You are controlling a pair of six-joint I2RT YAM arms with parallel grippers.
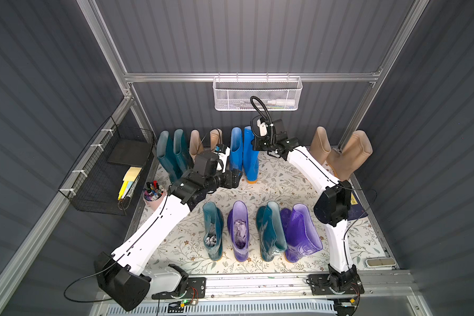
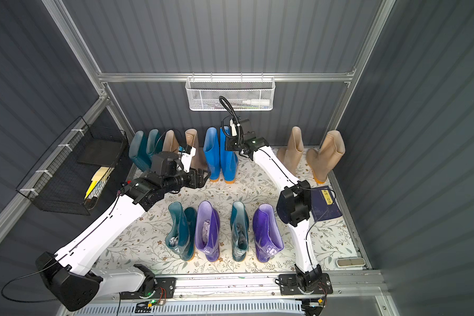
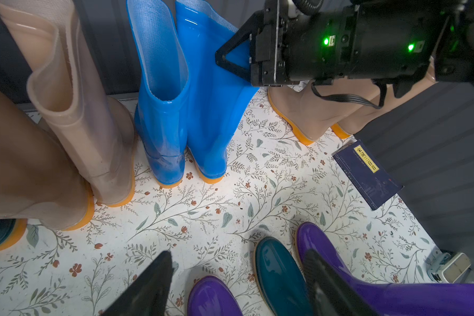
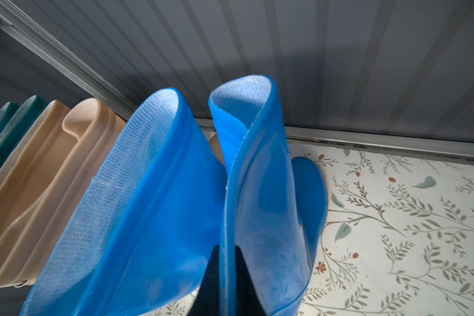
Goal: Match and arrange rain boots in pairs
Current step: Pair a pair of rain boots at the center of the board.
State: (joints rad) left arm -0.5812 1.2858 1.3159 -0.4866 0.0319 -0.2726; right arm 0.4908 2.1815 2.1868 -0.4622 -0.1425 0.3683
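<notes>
Your right pincer (image 4: 226,254) looks clenched on the rim of a blue boot (image 4: 271,208); your left pincer (image 3: 237,253) hangs released over the surface (image 3: 203,208), near the purple boots (image 3: 214,298).

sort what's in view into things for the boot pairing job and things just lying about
For the job: dark teal boots, beige boots, blue boots (right gripper pinching one cuff), purple boots.

Just lying about: pen cup, black wire basket, white mesh basket, dark blue book, small white gadget.
</notes>
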